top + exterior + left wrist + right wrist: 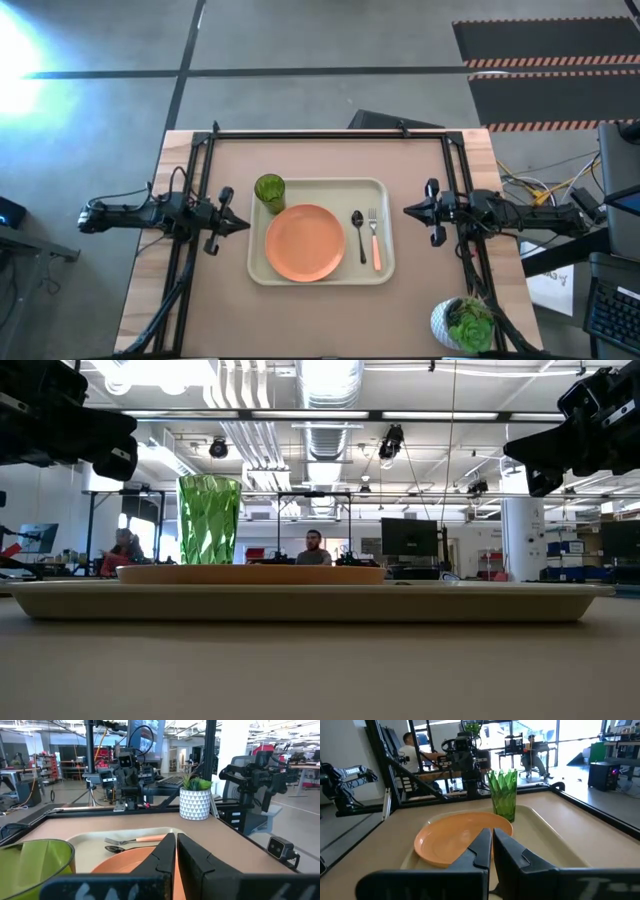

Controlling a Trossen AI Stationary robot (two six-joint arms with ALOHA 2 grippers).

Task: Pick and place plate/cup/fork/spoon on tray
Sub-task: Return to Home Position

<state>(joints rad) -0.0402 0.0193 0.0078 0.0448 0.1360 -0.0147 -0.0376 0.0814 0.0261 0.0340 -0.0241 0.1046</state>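
Left gripper [240, 223]: fingers pressed together, nothing held. It sits left of centre in the high view, its tip just beside the left rim of the tray [330, 192] and pointing at it.

Right gripper [410, 211]: fingers likewise closed and empty. It sits right of centre, its tip near the tray's right rim, facing the left one across the tray. In the low view both arms hang in the upper corners, above the level of the tray.

Load, all on the tray in the middle of the frame:
- plate [305, 242]: flat, left-centre of the tray.
- cup [269, 190]: upright in the tray's upper left corner, just beside the plate.
- spoon [359, 232] and fork [374, 240]: side by side to the right of the plate, long axes running top to bottom, heads toward the top.

Judgement: placing looks complete, so you have nothing left to grasp. What matters now is that the tray lies directly between the two tips. The cup and plate are nearer the left arm, the cutlery nearer the right. Draw each arm outward toward its own frame edge, never across. Watch the potted plant [462, 322] at lower right, near the right arm's base.
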